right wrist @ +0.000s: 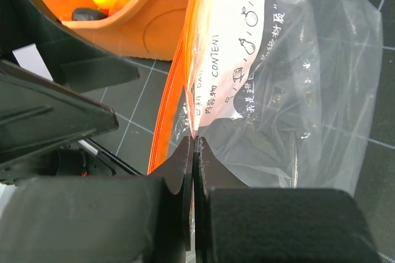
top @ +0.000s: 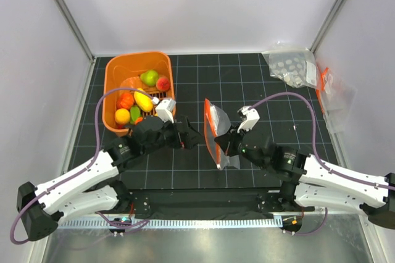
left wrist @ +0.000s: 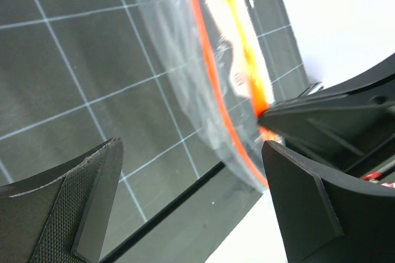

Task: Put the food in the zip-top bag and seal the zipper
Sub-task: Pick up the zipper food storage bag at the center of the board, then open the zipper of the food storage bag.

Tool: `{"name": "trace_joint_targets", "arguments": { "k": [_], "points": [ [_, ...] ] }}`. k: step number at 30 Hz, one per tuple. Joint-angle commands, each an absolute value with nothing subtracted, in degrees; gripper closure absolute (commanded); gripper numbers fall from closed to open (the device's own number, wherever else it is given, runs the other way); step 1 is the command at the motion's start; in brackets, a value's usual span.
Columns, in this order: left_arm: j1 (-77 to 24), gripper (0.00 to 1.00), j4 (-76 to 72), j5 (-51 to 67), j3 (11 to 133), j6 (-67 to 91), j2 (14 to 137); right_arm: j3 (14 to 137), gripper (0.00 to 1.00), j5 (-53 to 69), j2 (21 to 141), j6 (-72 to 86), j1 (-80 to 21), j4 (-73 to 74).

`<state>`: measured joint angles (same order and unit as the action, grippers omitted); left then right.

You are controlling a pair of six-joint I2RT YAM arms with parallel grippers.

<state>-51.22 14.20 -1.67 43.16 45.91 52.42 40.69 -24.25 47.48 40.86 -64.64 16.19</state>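
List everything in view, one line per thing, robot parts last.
toy food: at least six, red, orange, yellow and green; in the basket
basket: one, orange; back left of the mat
zip-top bag: one, clear with white label; mid-mat, held up on edge
zipper: one, orange-red; along the bag's left edge
spare bags: at least two, clear; back right corner
mat: one, black with pale grid; under everything
left gripper: one, black; open beside the zipper
right gripper: one, black; shut on the zip-top bag
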Motion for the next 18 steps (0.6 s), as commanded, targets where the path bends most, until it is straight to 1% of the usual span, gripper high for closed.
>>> {"name": "trace_joint_targets", "arguments": {
  "k": [1,6,7,8,10,11,13,15,16,17,18],
  "points": [
    [-50.89,0.03,8.62,-2.11,45.0,47.11,52.47,43.07,0.99,-22.94,47.64,40.87,-64.51,15.29],
    [-50.98,0.05,8.35,-2.02,45.88,47.72,56.15,43.15,0.99,-21.97,47.64,40.69,-64.51,14.24],
    [-50.98,0.07,8.18,-1.41,46.14,47.81,56.86,43.33,0.99,-21.89,47.55,40.61,-64.51,14.24],
    [-50.98,0.15,7.91,-1.23,46.66,47.81,58.43,43.24,0.99,-21.88,47.64,40.61,-64.51,14.24],
    [-50.98,0.24,8.09,-1.67,47.19,47.72,60.02,43.07,0.99,-22.06,47.11,40.61,-64.51,14.06],
    [-50.89,0.26,8.26,-1.76,47.63,47.81,61.77,42.98,0.99,-22.15,46.85,40.61,-64.51,13.45],
    [-50.89,0.27,7.74,-1.67,48.07,48.25,63.19,42.8,0.99,-21.71,46.23,40.43,-64.51,13.54],
    [-50.89,0.35,6.69,-1.41,48.6,48.34,65.03,42.8,0.99,-21.36,46.14,40.43,-64.51,13.62],
    [-50.89,0.4,6.51,-1.58,48.86,48.17,65.56,42.63,0.99,-21.27,45.88,40.34,-64.51,13.62],
    [-50.89,0.5,6.33,-2.02,49.39,47.73,66.09,42.54,0.99,-21.18,45.79,40.34,-64.51,13.71],
    [-50.98,0.57,6.15,-2.28,49.57,47.29,66.62,42.45,0.99,-21.09,45.53,40.34,-64.51,13.71]
  ]
}}
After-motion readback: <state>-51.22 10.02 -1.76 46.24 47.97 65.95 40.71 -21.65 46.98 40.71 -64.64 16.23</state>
